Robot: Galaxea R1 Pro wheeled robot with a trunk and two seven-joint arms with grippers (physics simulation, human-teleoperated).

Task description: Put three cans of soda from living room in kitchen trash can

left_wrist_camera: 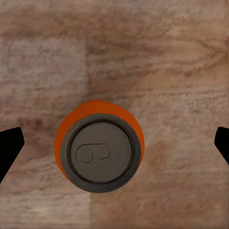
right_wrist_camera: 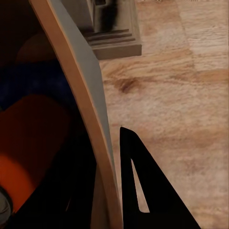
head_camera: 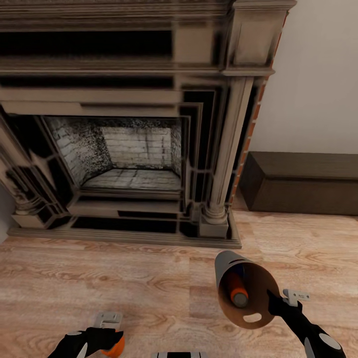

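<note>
Here the last orange can (left_wrist_camera: 99, 145) stands upright on the wood floor (head_camera: 149, 283) between the wide-spread fingers of the left pincer (head_camera: 102, 338); it looks light, stiff and slick, so its round side wall is the place to squeeze. The right pincer (head_camera: 283, 304) clamps the rim of the tilted trash can (head_camera: 224, 268) (an orange can (head_camera: 237, 291) and something blue lie inside), with the fireplace (head_camera: 129, 149) near ahead.

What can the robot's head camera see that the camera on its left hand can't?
Head view alone: the fireplace, the dark bench, and the trash can tipped toward the camera, held at its rim by the right gripper, with an orange can inside.

Left wrist view alone: the grey top and pull tab of the orange can on the floor, seen from straight above, between open fingers.

Both: that can and the wood floor.
</note>
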